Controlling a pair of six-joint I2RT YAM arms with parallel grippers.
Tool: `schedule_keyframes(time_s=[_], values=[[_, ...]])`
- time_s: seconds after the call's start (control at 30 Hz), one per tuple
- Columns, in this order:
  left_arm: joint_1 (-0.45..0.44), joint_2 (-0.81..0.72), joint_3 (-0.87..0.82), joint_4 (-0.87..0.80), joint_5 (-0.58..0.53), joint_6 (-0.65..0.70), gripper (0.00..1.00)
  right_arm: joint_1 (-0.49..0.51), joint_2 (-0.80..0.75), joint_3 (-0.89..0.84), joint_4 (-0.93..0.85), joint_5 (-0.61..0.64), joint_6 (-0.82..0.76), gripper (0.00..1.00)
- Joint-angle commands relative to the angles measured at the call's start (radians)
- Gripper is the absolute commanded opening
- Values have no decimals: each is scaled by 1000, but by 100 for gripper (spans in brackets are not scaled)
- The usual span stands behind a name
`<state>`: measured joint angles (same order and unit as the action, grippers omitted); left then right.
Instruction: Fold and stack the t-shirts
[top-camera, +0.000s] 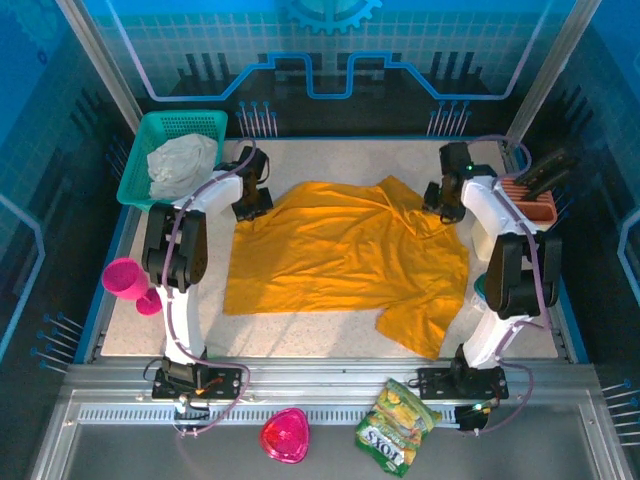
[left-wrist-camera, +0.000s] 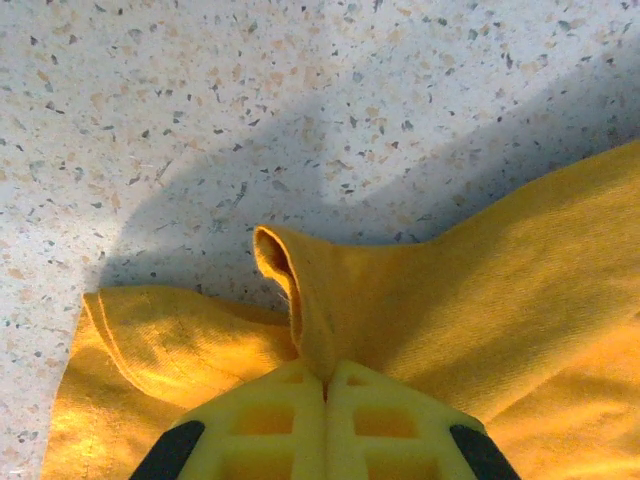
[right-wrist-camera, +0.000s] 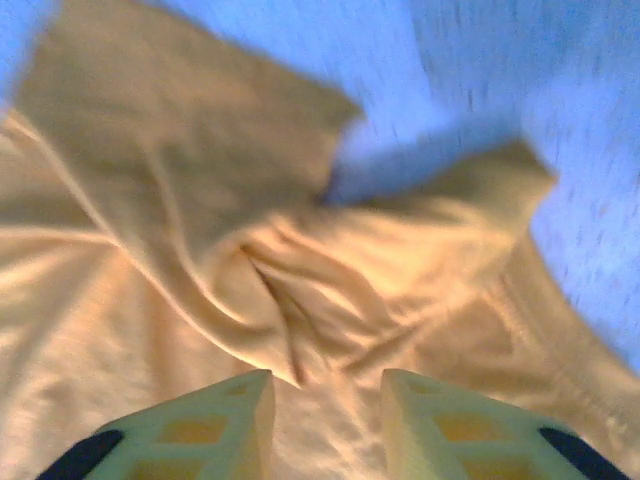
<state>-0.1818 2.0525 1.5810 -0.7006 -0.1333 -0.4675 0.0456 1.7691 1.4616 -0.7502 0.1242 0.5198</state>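
Mustard-orange thin cloth forms the t-shirt (top-camera: 345, 255), which lies spread out, wrinkled and unfolded, on the middle of the speckled stone-pattern desk (top-camera: 300, 335) between the two arms. One sleeve points toward the near right corner, and the far right edge is bunched into creases. The left tool (left-wrist-camera: 325, 378) has its yellow lattice-ribbed fingers (left-wrist-camera: 270, 420) pressed together on a raised pleat of the t-shirt at its far left corner, where the hem curls into an open loop. The right tool (right-wrist-camera: 325, 385) has its fingers apart over creased cloth at the far right edge, with nothing clamped between them. The right wrist view is blurred, so neither the weave nor any contact with the cloth can be read there. A teal mesh basket (top-camera: 135, 160) at the far left holds crumpled grey cloth (top-camera: 182, 165) of indistinct shape.
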Motion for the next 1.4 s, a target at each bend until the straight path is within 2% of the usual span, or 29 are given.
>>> schedule_keyframes(time_s=[0.0, 0.23, 0.37, 0.9, 1.07, 1.37], values=[[-2, -53, -5, 2, 15, 17, 0, -31, 62, 96, -57, 7, -34, 38], [-2, -58, 7, -4, 9, 21, 0, -78, 334, 327, -91, -69, -32, 41], [-2, -58, 14, -7, 6, 21, 0, -84, 425, 397, -101, -78, -7, 42], [-2, -37, 24, 0, 13, 21, 0, -84, 505, 333, -37, -123, 64, 44], [-2, -33, 24, 4, 12, 25, 0, -81, 540, 364, -47, -132, 77, 37], [-2, -25, 19, 9, 1, 35, 0, -76, 609, 432, -53, -117, 92, 16]])
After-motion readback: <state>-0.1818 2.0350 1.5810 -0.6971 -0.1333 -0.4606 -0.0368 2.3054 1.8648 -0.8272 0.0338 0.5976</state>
